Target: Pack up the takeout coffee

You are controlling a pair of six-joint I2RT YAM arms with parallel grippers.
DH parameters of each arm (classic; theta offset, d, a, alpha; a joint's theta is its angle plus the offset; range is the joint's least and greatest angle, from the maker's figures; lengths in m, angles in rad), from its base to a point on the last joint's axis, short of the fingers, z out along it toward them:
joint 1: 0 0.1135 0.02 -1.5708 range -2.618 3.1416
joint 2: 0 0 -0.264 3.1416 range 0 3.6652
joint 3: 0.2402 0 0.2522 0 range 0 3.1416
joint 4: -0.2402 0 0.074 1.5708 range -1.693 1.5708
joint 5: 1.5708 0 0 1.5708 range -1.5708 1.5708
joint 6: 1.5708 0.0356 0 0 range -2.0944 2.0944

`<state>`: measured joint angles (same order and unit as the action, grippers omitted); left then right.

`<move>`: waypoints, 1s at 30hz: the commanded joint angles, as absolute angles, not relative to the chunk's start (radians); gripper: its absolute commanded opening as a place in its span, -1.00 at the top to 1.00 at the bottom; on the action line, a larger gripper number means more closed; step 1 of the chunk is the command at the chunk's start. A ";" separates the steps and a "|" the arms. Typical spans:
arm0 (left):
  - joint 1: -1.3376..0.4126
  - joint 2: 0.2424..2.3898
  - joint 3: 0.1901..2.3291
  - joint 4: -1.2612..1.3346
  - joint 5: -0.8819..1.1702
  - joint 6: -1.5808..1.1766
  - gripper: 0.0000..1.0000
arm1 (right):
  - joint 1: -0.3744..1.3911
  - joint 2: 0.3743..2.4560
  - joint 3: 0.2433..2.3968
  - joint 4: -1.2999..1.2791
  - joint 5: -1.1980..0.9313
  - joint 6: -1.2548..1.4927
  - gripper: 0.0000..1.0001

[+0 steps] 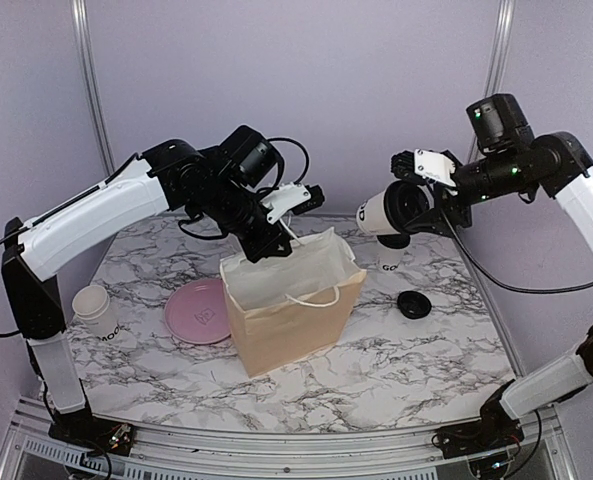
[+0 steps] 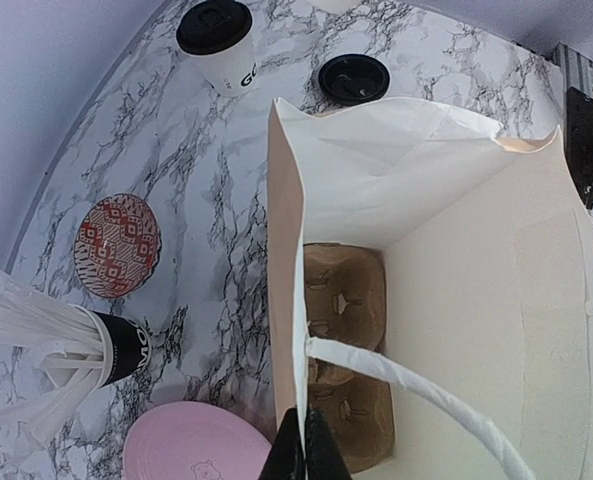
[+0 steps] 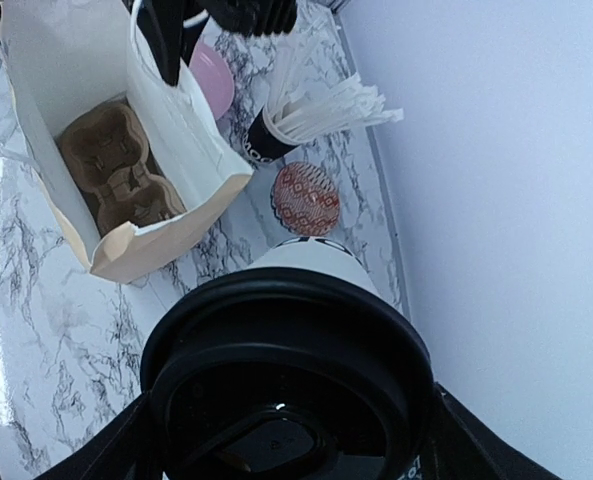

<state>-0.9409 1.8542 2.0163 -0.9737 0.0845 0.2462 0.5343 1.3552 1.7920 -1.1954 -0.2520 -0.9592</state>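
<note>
the top view looks down from high at the near edge over the whole white marbled surface (image 1: 406, 370). the left wrist view peers straight into the open cream paper bag (image 2: 456, 250) from close. the right wrist view, past a black-lidded white paper cup (image 3: 286, 370), shares that bag.

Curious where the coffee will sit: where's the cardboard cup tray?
Both wrist views show the cup tray at the bottom of the open paper bag, mid-table between the pink plate and the loose black lid.
</note>
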 commanded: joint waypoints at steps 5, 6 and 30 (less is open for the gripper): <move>-0.959 1.861 2.025 -1.001 0.084 0.247 1.00 | 0.582 1.292 1.882 -1.329 -0.511 -1.085 -0.27; -0.959 1.861 2.025 -1.001 0.084 0.248 1.00 | 0.596 1.292 1.882 -1.345 -0.518 -1.096 -0.27; -1.013 1.877 2.073 -1.011 0.065 0.241 1.00 | 1.023 1.497 1.861 -1.197 -0.071 -0.985 -0.13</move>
<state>-0.9997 1.8687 2.0491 -0.9764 0.0685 0.2432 0.9741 1.4796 1.8675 -1.2491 -0.1738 -1.0100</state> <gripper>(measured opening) 0.006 0.803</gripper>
